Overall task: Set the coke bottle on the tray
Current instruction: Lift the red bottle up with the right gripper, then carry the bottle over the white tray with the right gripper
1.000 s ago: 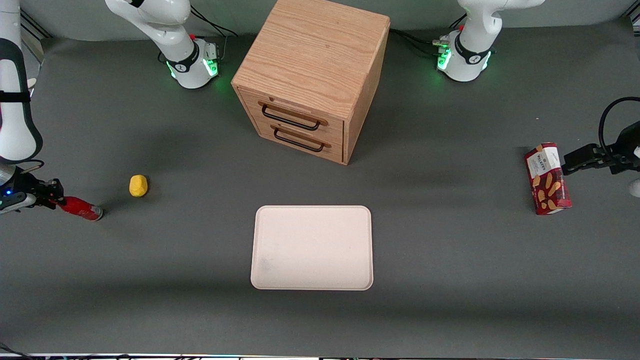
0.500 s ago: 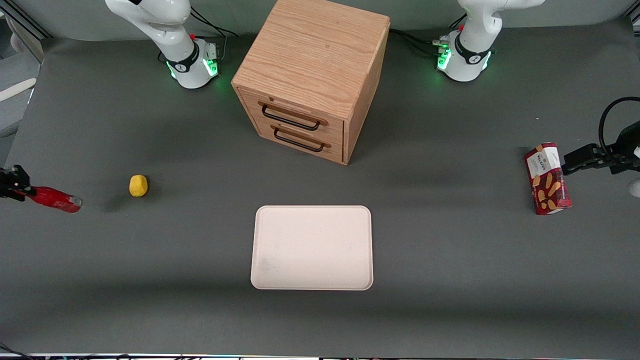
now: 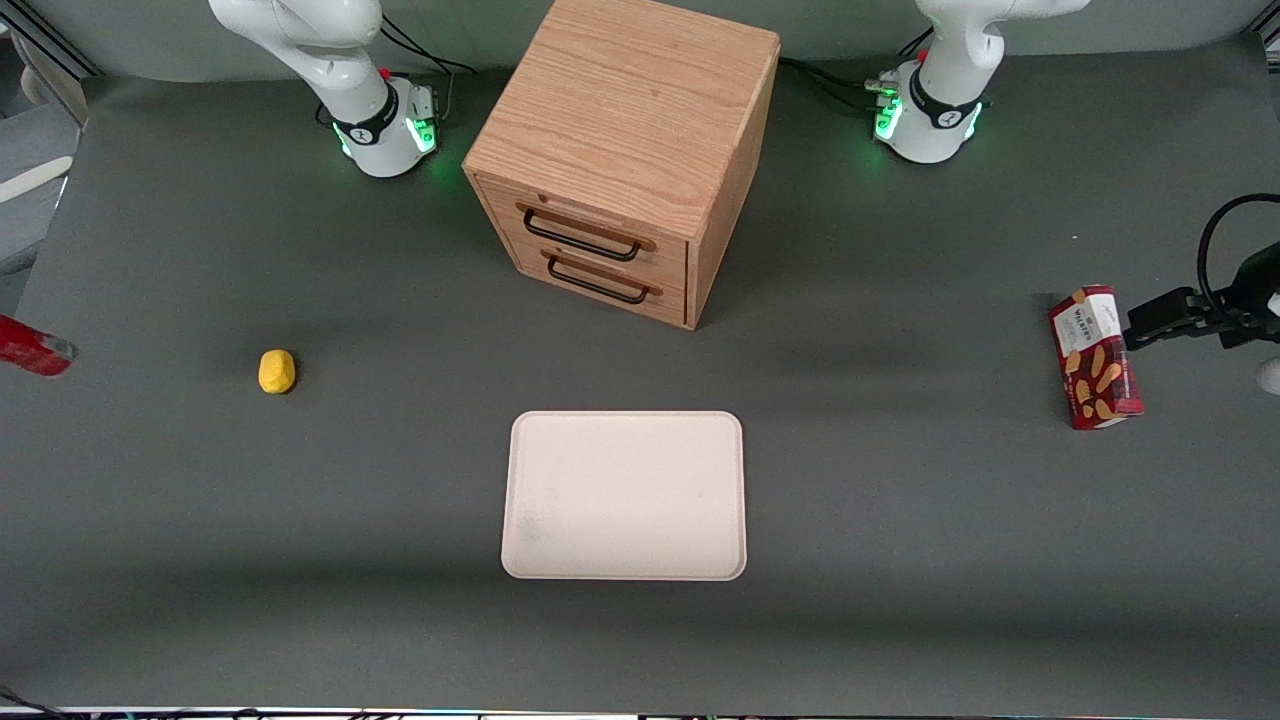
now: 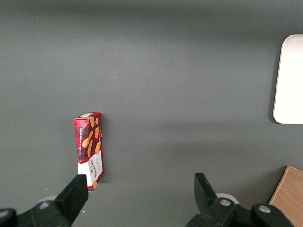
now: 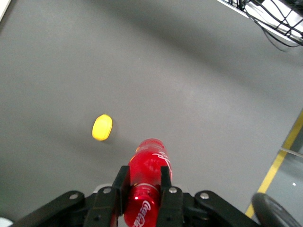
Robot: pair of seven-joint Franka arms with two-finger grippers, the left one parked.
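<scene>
Dark grey tabletop w/ flat cream rectangular tray [image 3: 625,495] at lower centre of front view, unloaded. Slim bright-red coke bottle [image 3: 33,351] at far left edge, clamped in gripper [image 5: 144,184] for carrying. Vs 0.5 s ago: bottle higher, further out of frame, away from small yellow lump [image 3: 277,371].
</scene>
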